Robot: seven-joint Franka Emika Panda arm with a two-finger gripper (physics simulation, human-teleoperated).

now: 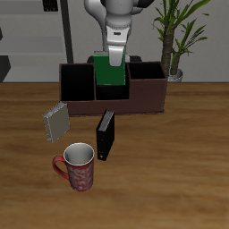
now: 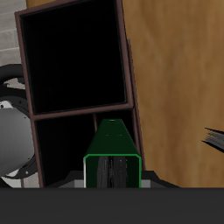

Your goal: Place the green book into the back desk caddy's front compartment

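Hanging upright over the back desk caddy [image 1: 114,89]: the green book [image 1: 109,72], thin bright hardcover, gripped at its upper edge by the pincer [image 1: 116,55], whose fingers are closed onto the covers.

Position: the book's lower part stands over, perhaps already dipping into, a cell near the caddy's middle; how deep it sits cannot be told. The wrist view shows the green book [image 2: 112,150] edge-on, with a black-floored cell [image 2: 74,61] beyond it.

Handling, as a judgement: rigid, light, smooth-covered; liable to pivot or slip if held lightly. A grip across both covers near one edge, as here, keeps it vertical for slotting in.

Surroundings on the tabletop [image 1: 179,170]: grey book [image 1: 55,122] leaning in front of the caddy; black book [image 1: 106,135] standing on edge; red patterned mug [image 1: 77,167] nearer the front edge; potted plant [image 1: 176,36] behind.
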